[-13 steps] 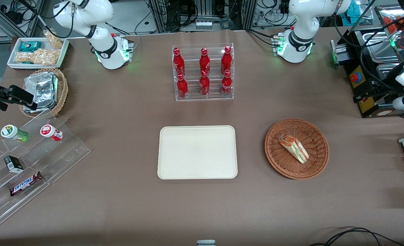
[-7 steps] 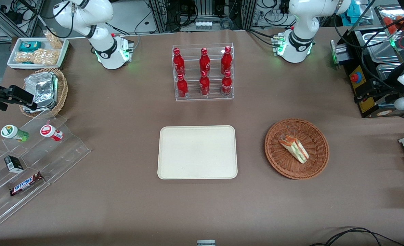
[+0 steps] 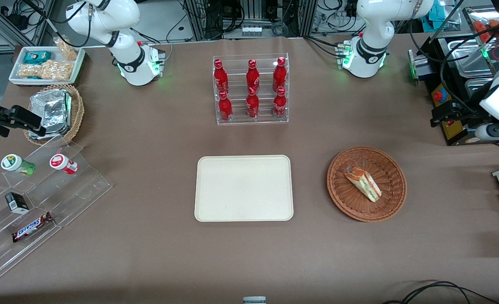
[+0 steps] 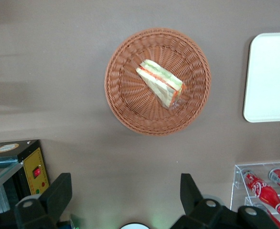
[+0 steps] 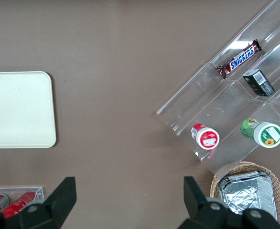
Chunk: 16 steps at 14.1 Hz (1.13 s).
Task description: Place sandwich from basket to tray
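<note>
Gripper [image 4: 125, 195] hangs high above the brown table [image 4: 44, 62], fingers [image 4: 59, 193] spread wide – nothing between them. Basket [image 4: 125, 105] sits on the table with the sandwich [image 4: 160, 82] lying inside, about in the middle, wrapped, green and red filling edge showing. Tray [image 4: 271, 76] lies near the basket, apart from it. Red bottles [image 4: 264, 187] in a clear rack – partly visible. Black box with yellow panel [image 4: 34, 169] sits near one finger.
</note>
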### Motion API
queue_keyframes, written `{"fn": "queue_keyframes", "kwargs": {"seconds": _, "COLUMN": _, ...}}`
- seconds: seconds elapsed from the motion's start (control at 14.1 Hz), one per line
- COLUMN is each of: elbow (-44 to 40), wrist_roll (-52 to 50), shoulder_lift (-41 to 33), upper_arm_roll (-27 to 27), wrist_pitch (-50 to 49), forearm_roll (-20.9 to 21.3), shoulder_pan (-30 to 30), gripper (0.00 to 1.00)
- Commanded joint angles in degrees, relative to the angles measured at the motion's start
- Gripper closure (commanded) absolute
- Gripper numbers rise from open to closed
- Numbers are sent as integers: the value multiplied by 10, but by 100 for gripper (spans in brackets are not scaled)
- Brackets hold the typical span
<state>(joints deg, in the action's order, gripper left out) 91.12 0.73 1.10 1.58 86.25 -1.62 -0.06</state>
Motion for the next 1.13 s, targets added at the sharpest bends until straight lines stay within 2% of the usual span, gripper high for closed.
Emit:
{"fn": "queue_keyframes", "kwargs": {"seconds": 0.0, "elbow": -13, "wrist_roll": -16, "shoulder_lift": 38, "upper_arm_roll": 4, "wrist_pitch": -7, "forearm_roll": 0, "shoulder_pan": -8, "gripper": 0}}
{"fn": "queue_keyframes", "kwargs": {"seconds": 0.21, "elbow": 14, "wrist_roll": -35, "shoulder_lift": 69, "upper_arm_roll": 4, "wrist_pitch": 31, "forearm_roll": 7, "shoulder_pan": -31, "gripper": 0}}
{"fn": "queue_keyframes", "kwargs": {"seconds": 0.42, "elbow": 93, "wrist_roll": -50, "shoulder_lift": 80, "upper_arm_roll": 4, "wrist_pitch": 127, "forearm_roll": 13, "shoulder_pan": -33, "gripper": 0}}
{"fn": "queue_keyframes", "kwargs": {"seconds": 0.71, "elbow": 198, "wrist_roll": -246, "shoulder_lift": 93, "upper_arm_roll": 5, "wrist_pitch": 308, "forearm_roll": 20, "shoulder_pan": -67, "gripper": 0}}
{"fn": "queue_keyframes", "kwargs": {"seconds": 0.92, "elbow": 205, "wrist_roll": -376, "shoulder_lift": 121, "upper_arm_roll": 4, "wrist_pitch": 352, "forearm_roll": 20, "shoulder_pan": -78, "gripper": 0}}
{"fn": "queue_keyframes", "kwargs": {"seconds": 1.06, "elbow": 204, "wrist_roll": -515, "shoulder_lift": 146, "upper_arm_roll": 4, "wrist_pitch": 377, "forearm_roll": 20, "shoulder_pan": -89, "gripper": 0}}
